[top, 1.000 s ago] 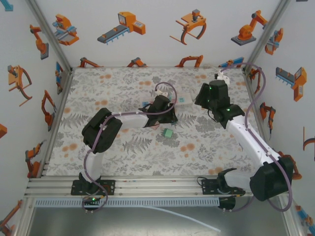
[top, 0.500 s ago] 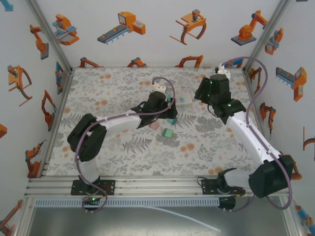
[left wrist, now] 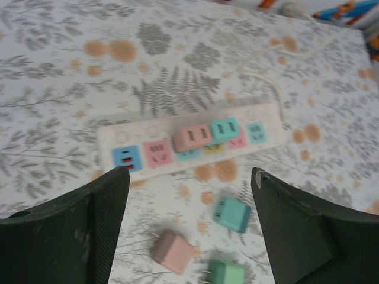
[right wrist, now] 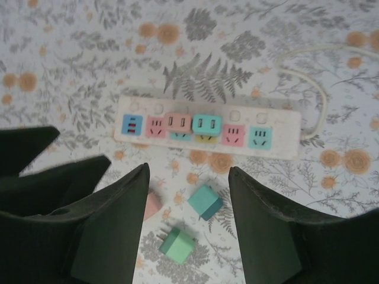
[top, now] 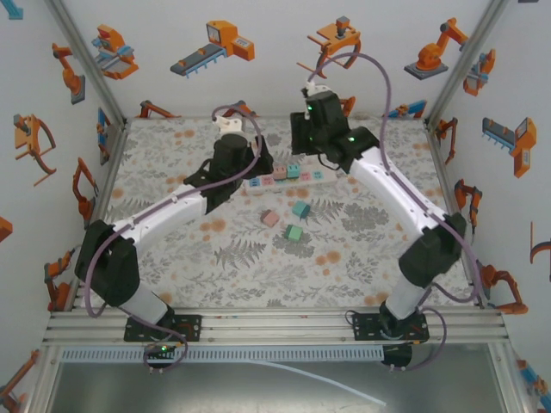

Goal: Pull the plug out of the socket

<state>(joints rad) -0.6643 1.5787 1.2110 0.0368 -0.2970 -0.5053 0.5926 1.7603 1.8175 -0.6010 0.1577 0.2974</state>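
Note:
The socket (left wrist: 135, 134) is a long white power strip with coloured outlets; it lies flat on the floral mat, and it is seen too as the socket (right wrist: 278, 127) and the socket (top: 319, 177). A pink plug (left wrist: 192, 137) and a teal plug (left wrist: 225, 129) sit side by side in its middle; the right wrist view has them as the pink plug (right wrist: 178, 122) and the teal plug (right wrist: 206, 123). My left gripper (left wrist: 189, 177) hovers open above the strip's near side, holding nothing. My right gripper (right wrist: 188, 174) is open and empty above the same spot.
Loose cubes lie in front of the strip: a teal cube (right wrist: 205, 202), a green cube (right wrist: 177, 245) with its prongs showing, and a pink cube (left wrist: 173, 251). The strip's white cord (right wrist: 320, 100) loops off to the right. The left gripper's fingers (right wrist: 35, 160) show at the right wrist view's left edge.
Both arms have swung toward the back and now hover over the strip. The loose pink and teal cubes are uncovered.

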